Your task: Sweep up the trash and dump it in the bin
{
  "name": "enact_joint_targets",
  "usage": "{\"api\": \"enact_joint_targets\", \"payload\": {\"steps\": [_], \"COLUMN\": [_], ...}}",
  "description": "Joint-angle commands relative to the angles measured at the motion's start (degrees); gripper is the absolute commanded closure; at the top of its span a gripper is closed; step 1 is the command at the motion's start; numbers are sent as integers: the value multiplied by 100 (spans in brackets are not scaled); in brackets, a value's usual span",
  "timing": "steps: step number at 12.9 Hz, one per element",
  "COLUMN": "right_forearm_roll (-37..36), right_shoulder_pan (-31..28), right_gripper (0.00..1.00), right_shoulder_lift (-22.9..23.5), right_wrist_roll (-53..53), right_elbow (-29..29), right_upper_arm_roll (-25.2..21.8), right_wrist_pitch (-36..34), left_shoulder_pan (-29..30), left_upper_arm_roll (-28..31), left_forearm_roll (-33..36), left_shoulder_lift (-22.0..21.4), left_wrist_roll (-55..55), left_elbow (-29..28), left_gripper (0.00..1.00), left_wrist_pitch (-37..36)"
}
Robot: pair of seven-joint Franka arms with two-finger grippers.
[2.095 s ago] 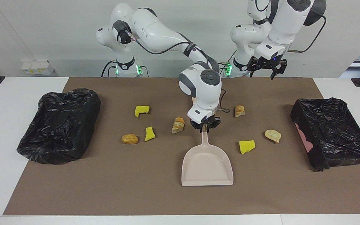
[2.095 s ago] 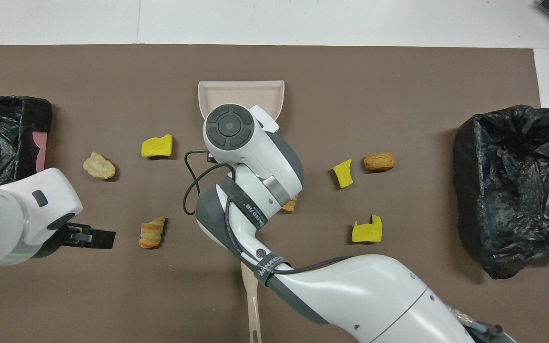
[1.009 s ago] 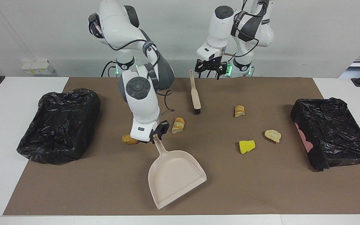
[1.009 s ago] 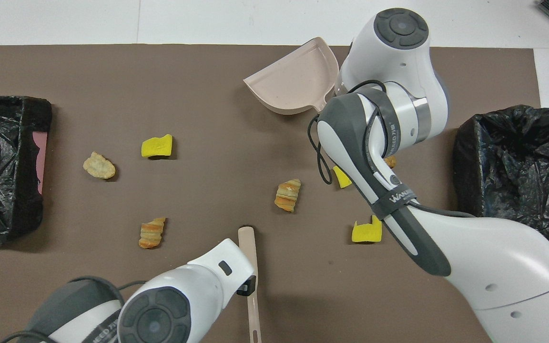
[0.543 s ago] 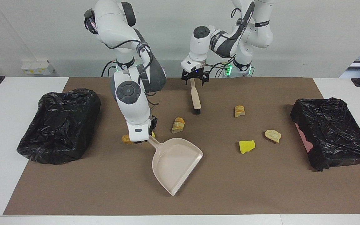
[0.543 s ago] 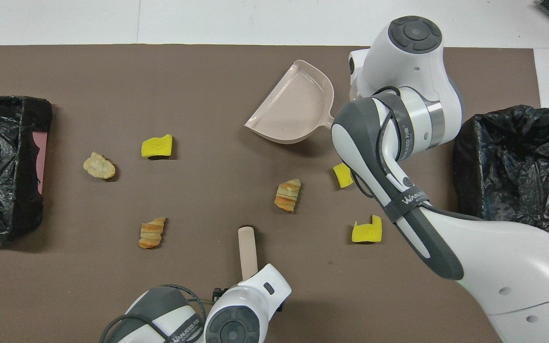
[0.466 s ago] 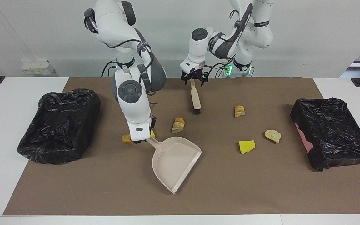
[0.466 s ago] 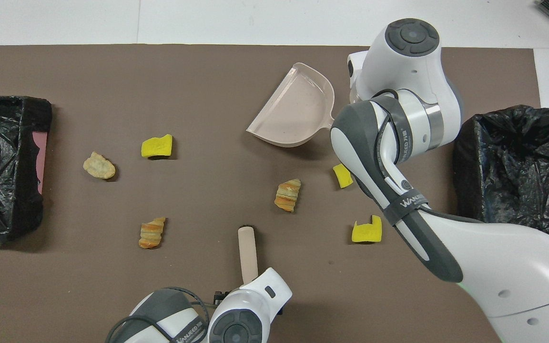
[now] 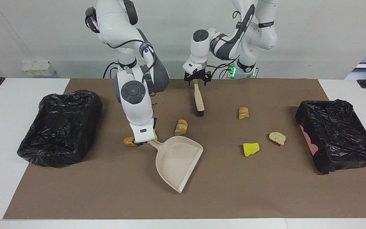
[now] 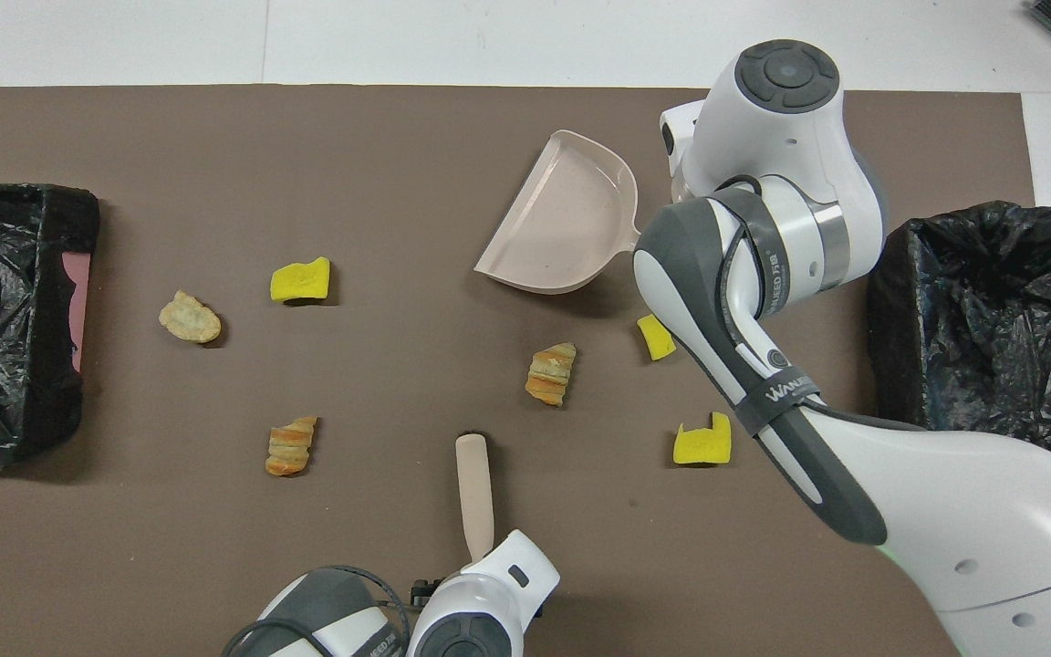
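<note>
I have the right gripper (image 9: 141, 141) clamped on the handle of the dustpan (image 9: 177, 160), whose pan angles away from it toward the table's middle, mouth edge low on the brown mat (image 9: 265, 190). The left gripper (image 9: 196, 83) is down at the handle end of the brush (image 9: 198, 99), bristles pointing away from it; I can't tell whether its fingers have closed on the handle. The scraps lie scattered on the mat: a brown piece (image 9: 129, 142) and a yellow chunk (image 10: 655, 336) sit right by the right gripper, a bread roll (image 9: 181, 127) is just off the pan's back corner, and another yellow chunk (image 10: 702, 443) lies toward the right arm's base. Well away from both grippers, toward the left arm's end, are a roll (image 9: 243, 113), a yellow chunk (image 9: 251, 149) and a pale crust (image 9: 277, 138), short of that end's bag-lined bin (image 9: 338, 136); the other bin (image 9: 59, 127) sits past the right gripper. I judge the scraps light and soft: the sponge bits may bounce or skid, the bread may roll, so short, low strokes. I'd hold the stiff brush by its handle, mid-length, for control.
</note>
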Motion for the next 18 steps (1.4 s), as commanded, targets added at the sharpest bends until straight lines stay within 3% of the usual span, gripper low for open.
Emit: {"api": "enact_joint_targets", "payload": {"steps": [1,2,3,6,11,14,18], "right_forearm_roll": [-44,-44,-44,-53,-298,-351,-474], "right_shoulder_pan": [-45,-36,-28,-28,182,630,1175], "right_gripper": [100,100,100,100,100,100,100], "right_shoulder_lift": [-197,-206,-197,-188,-197,-197,-118], "right_wrist_roll": [-161,-161,-161,-204,-196,-82,384], "right_elbow": [-243,-243,-243,-226,-199,-217,-226], "right_upper_arm_roll": [48,48,48,39,48,39,48], "right_wrist_pitch": [103,103,112,121,138,191,331], "left_shoulder_pan": [-150,-142,-141,-54,1025,2000,3564], "left_upper_arm_roll": [93,110,119,154,154,154,154], "left_forearm_roll": [-166,-166,-166,-131,422,668,827], "left_shoulder_lift": [-185,-159,-142,-115,-159,-72,289], "left_wrist_roll": [-105,-79,-1,18,9,270,1455], "left_elbow": [-148,-87,-43,142,722,1090,1329], "left_gripper": [63,87,100,100,100,100,100], "left_wrist_pitch": [6,-99,-187,-460,-1155,-1207,-1138]}}
